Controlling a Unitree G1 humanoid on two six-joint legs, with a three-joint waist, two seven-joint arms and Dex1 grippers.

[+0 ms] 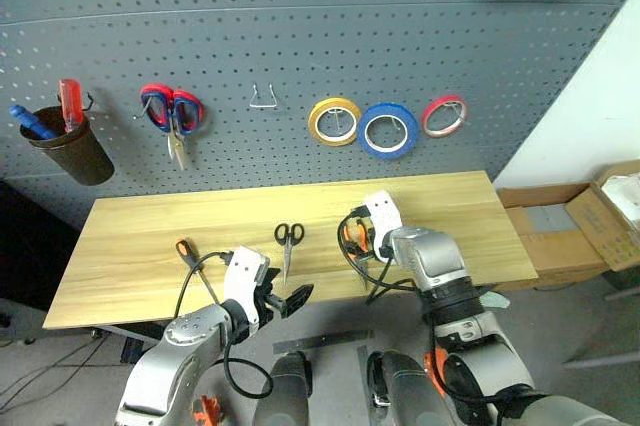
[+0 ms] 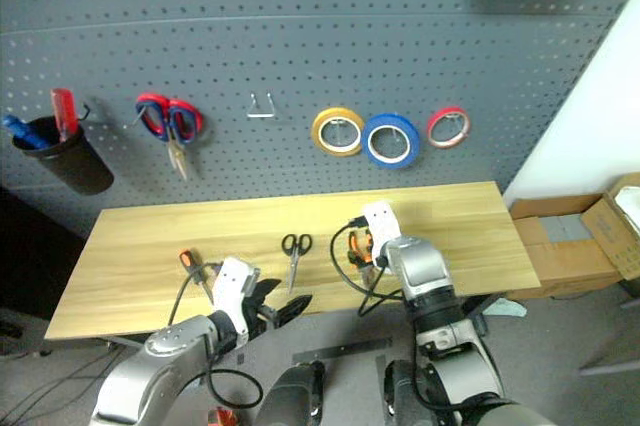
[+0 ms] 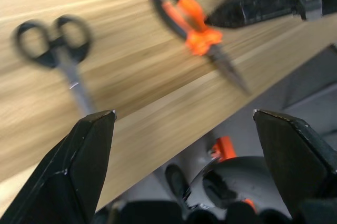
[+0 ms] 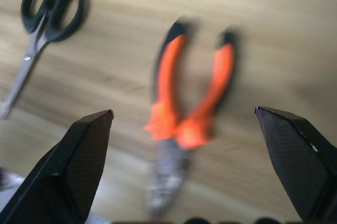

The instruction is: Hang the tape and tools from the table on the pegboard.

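The blue tape [image 1: 389,130] hangs on a hook of the dark grey pegboard [image 1: 300,26], between a yellow roll [image 1: 334,121] and a red roll [image 1: 443,116]. On the wooden table [image 1: 150,236] lie the black-handled scissors [image 1: 289,241], the orange-and-black pliers [image 4: 184,129] and a small orange-handled tool [image 1: 186,249]. My right gripper [image 4: 183,111] is open and points down just above the pliers, one finger on each side. My left gripper [image 3: 184,113] is open and empty at the table's front edge, below the scissors [image 3: 58,50].
Red-and-blue scissors [image 1: 172,111] hang on the pegboard at the left, beside a dark cup [image 1: 70,146] holding tools. A bare wire hook [image 1: 263,98] sits between them and the rolls. Cardboard boxes [image 1: 570,226] stand on the floor right of the table.
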